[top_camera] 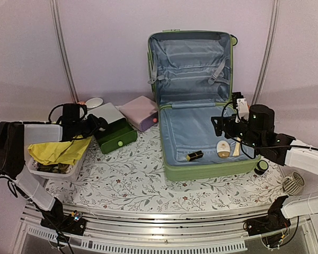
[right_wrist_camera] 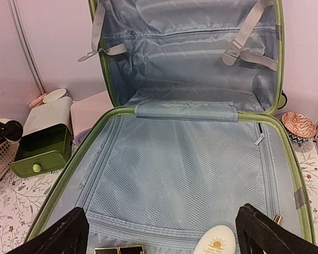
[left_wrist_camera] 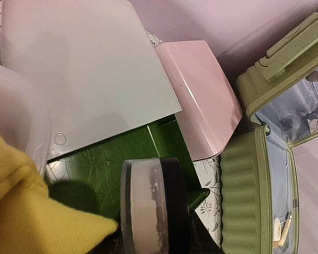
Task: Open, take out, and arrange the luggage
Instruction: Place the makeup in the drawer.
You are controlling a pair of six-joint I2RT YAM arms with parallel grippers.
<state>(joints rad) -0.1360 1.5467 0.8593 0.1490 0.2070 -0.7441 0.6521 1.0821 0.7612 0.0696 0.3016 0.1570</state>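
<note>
Fingers (right_wrist_camera: 265, 235) of right gripper (top_camera: 221, 124) spread wide over luggage (top_camera: 201, 170) lying open on table (top_camera: 132, 185) (lid upright), cream bottle (top_camera: 223, 148) and dark tube (top_camera: 194, 155) inside; left gripper (top_camera: 99, 126) clamps small jar (left_wrist_camera: 153, 203) above green drawer box (top_camera: 115, 136)

On the flower-printed desk (top_camera: 132, 180) we saw a white-and-green drawer box (top_camera: 114, 132) with its green drawer pulled open, a pink box (top_camera: 140, 112) just beside it, and a white perforated basket (top_camera: 53, 174) holding a yellow cloth (top_camera: 58, 152). A clear jar (left_wrist_camera: 153, 206) with a black lid hung over the open drawer. We also noted a white bowl (top_camera: 94, 102) behind the boxes and a red-patterned bowl (right_wrist_camera: 298, 126) towards the desk's far right.
</note>
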